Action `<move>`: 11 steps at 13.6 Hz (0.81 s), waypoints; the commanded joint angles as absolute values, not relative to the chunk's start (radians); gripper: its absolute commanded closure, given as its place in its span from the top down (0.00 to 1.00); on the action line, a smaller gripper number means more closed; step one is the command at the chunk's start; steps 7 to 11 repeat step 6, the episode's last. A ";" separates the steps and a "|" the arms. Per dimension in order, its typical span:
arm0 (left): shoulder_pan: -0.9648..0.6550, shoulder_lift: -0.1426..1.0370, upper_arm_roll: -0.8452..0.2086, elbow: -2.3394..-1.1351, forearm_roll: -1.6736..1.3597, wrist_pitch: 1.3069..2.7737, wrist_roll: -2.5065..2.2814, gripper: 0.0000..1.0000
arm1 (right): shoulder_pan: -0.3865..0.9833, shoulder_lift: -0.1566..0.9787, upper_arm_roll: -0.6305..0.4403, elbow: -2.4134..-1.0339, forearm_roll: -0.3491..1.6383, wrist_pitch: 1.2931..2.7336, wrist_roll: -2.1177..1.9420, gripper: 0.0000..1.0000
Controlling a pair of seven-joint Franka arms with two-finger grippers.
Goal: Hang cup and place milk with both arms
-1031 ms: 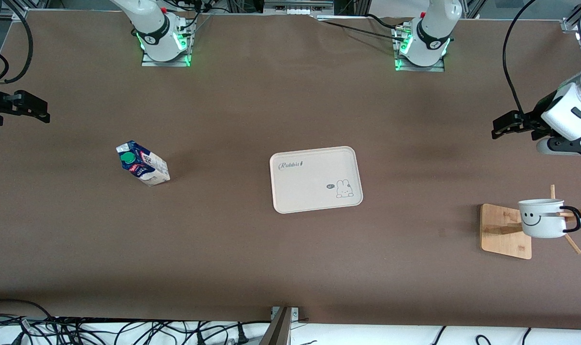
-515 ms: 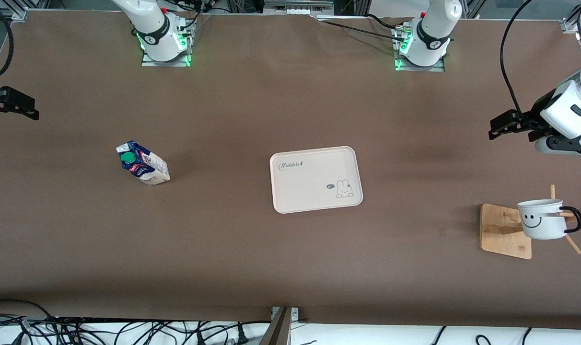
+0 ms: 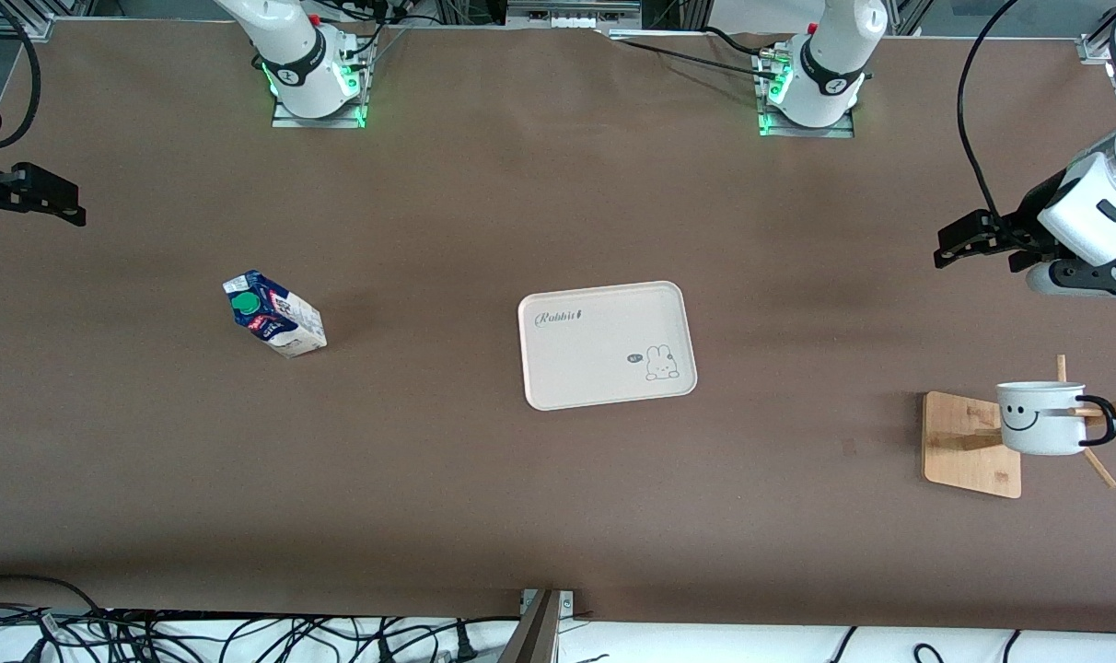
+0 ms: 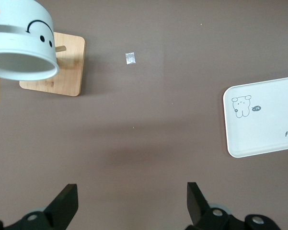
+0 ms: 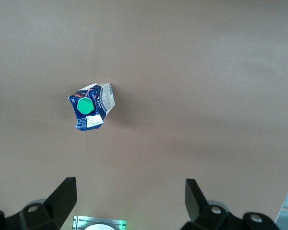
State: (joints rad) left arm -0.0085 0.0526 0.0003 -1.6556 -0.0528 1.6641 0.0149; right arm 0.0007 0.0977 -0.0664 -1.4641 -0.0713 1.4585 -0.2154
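Counter [image 3: 484, 497]: you have a wide brown top, with the arm bases along its edge farthest from the front camera.
Cup [image 3: 1040, 419]: you see it hung by its black handle on a peg of the wooden rack [image 3: 970, 444], at the left arm's end of the counter.
Milk [image 3: 274, 313]: it stands on the counter toward the right arm's end, green cap up.
Tray [image 3: 607, 344]: you find the cream rabbit tray near the counter's middle, between milk and rack, nothing on it.
Left hand [image 3: 947, 247]: fingers apart, holding nothing, over the counter's edge at the left arm's end.
Right hand [image 3: 61, 204]: fingers apart, holding nothing, over the counter's edge at the right arm's end.
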 commanded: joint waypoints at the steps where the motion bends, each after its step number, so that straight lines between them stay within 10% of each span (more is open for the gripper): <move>1: -0.011 0.061 0.002 -1.634 -0.055 1.651 0.008 1.00 | -0.021 0.103 -0.052 -1.442 -0.066 1.434 -0.224 1.00; 11: -0.012 0.061 0.000 -1.634 -0.038 1.651 0.009 1.00 | -0.018 0.103 -0.051 -1.442 -0.060 1.436 -0.222 1.00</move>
